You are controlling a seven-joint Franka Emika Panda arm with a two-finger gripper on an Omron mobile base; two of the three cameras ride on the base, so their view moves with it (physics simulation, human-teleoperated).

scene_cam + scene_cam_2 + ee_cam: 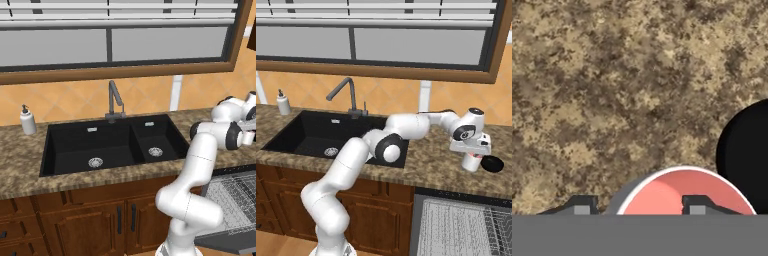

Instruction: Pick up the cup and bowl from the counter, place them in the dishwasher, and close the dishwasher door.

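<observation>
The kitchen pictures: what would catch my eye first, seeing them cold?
Probably the white robot arm, arching from the floor over the brown speckled counter with its gripper down at a small cup; the hand view shows the cup's red-pink inside. A black bowl sits just beside the cup. Next, the black double sink under the window, and the dishwasher's grey wire rack pulled out below.

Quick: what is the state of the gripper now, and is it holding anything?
Gripper: jaws straddle the cup wall, one fingertip inside, one outside; whether they already pinch it cannot be told.

obstacle: bowl (492, 164) touching cup (472, 162) | counter (431, 165) leftward free
</observation>
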